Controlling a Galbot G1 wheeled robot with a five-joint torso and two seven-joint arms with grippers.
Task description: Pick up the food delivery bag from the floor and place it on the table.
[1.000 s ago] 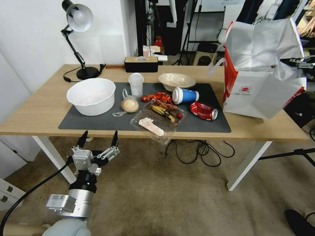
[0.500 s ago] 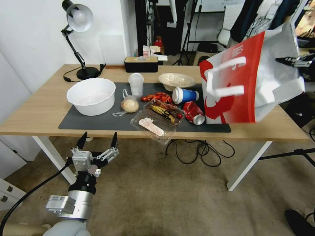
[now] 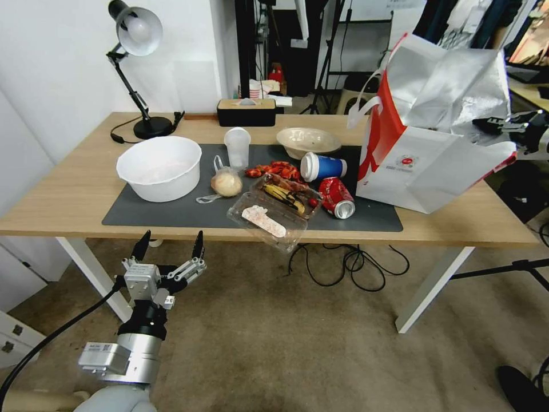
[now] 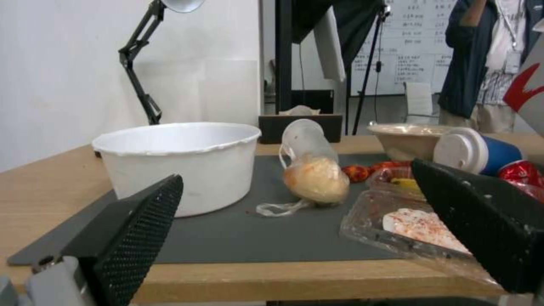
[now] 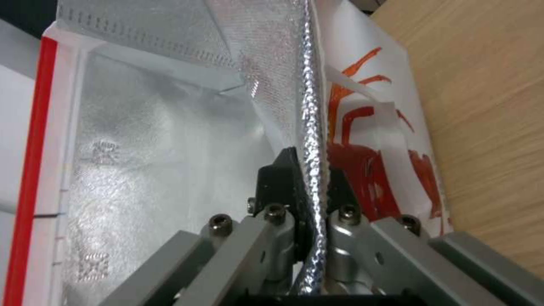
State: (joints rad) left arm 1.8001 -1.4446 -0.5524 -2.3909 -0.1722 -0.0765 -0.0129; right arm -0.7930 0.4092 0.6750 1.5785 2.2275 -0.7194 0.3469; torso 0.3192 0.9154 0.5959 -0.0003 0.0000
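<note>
While the table [image 3: 68,200] carries the bag [image 3: 426,171] at its right end, tilted beside the can [image 3: 336,198], I judge the bag light, floppy and easily tipped. My right gripper [image 5: 309,180] pinches its foil rim, the best hold. My left gripper [image 3: 170,245] hangs spread below the table edge.

Crinkled silver foil lining inside the papery food delivery bag [image 3: 423,166]; wood-grain table [image 3: 68,194]

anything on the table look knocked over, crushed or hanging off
Yes. The blue paper cup with a white lid lies on its side, the red can beside it is crushed, and the clear plastic clamshell container overhangs the front edge of the light-wood table.
</note>
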